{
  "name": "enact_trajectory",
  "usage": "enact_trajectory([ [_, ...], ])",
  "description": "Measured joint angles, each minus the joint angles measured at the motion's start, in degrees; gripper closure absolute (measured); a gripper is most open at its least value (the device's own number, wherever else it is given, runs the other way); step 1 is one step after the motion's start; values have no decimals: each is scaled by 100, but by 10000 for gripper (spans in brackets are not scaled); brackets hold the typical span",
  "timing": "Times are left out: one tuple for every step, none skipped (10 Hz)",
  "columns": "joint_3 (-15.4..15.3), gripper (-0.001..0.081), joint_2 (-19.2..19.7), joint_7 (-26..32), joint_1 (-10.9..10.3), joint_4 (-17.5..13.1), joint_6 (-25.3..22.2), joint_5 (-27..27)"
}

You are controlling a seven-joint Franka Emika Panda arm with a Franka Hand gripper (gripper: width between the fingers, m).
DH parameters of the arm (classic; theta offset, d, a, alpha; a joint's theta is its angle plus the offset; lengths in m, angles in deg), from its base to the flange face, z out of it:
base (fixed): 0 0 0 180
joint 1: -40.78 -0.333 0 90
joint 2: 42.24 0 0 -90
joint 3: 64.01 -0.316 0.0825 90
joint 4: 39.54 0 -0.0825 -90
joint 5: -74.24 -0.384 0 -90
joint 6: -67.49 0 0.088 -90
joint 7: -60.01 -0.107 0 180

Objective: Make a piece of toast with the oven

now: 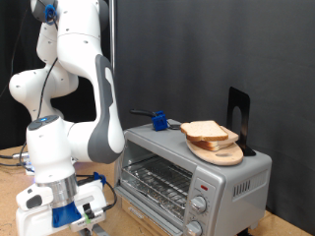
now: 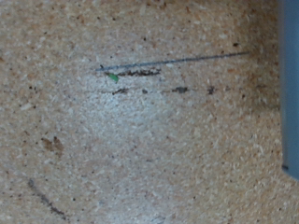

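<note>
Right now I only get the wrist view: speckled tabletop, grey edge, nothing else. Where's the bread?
Observer: Several pale white bread slices lie on a round light wooden board on top of the boxy silver toaster oven.
Operator: Tool near them?
Observer: No. The tool hangs low at the exterior view's bottom left, beside the oven and well below the slices.
Operator: Anything on the rack?
Observer: No bread shows on the wire rack.
</note>
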Motion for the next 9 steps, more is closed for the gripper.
enact_trajectory([
  [-38, -2, 3, 171, 35, 20, 31, -51],
  [-40, -2, 11, 195, 36, 43, 71, -51],
  [-31, -2, 29, 199, 37, 62, 132, -50],
  [-13, -2, 48, 199, 42, 72, 178, -50],
  [9, -2, 62, 199, 62, 78, 225, -49],
  [20, -2, 65, 206, 105, 79, 258, -49],
  [20, -2, 65, 247, 171, 75, 263, -59],
  [-7, -2, 51, 391, 268, 63, 242, -158],
  [-81, -2, -1, 613, 390, 48, 184, -414],
])
